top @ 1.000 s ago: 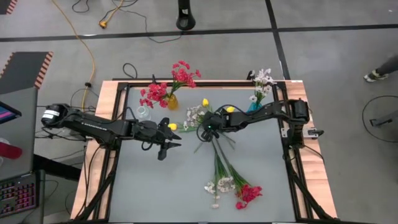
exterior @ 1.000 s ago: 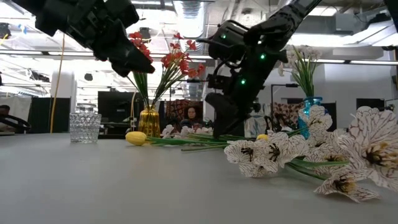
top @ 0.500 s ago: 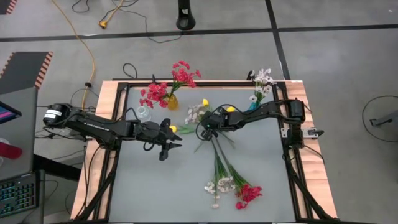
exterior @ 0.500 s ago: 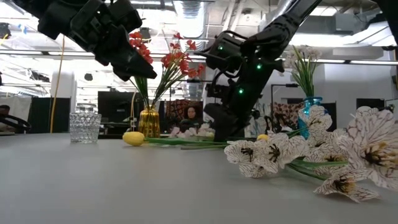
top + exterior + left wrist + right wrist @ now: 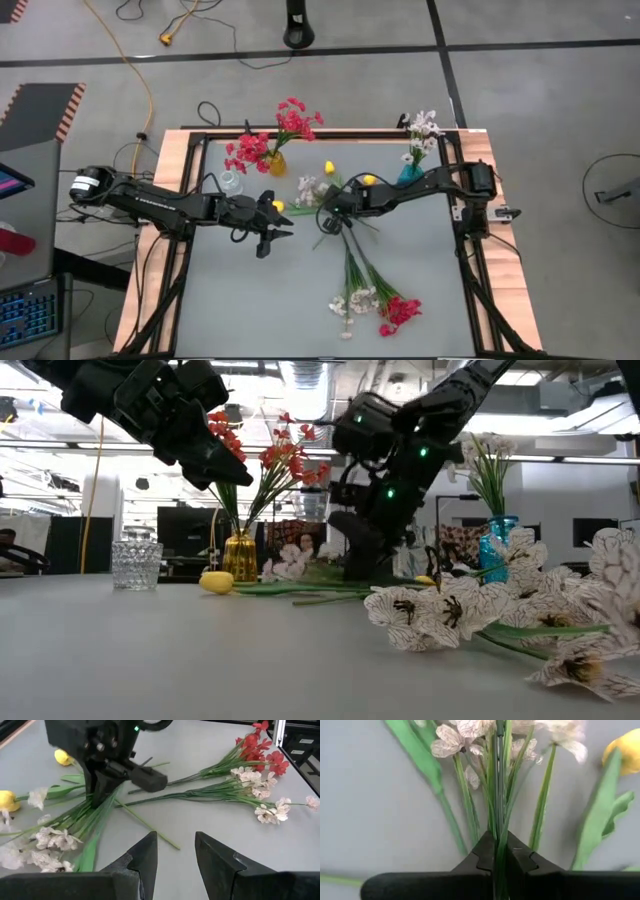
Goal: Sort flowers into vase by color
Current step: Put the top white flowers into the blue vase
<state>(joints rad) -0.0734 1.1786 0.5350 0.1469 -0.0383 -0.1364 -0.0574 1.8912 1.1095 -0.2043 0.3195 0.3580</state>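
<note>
right gripper (image 5: 499,857): clamped on the green stems of the white blossom spray (image 5: 312,187), mid-table.
left gripper (image 5: 176,851): fingers parted, holding nothing, above the table near a yellow bud (image 5: 278,204).

Light is even and bright across the table (image 5: 260,300), coming from overhead; in the low view ceiling strip lamps (image 5: 305,375) glow behind the arms and wash the room out to pale white. Against that backlight both arms read as near-black silhouettes, with only small green indicator lights showing on the right one. Shadows are soft and short: a faint one lies just under the left gripper (image 5: 270,238). The grey surface shows no hard glare. Low view: the white blossoms (image 5: 430,610) nearest the lens are large and slightly soft. Right wrist view: the right gripper (image 5: 499,856) is sharp, while the stems (image 5: 497,785) ahead of its fingertips blur towards the far blossoms.
</note>
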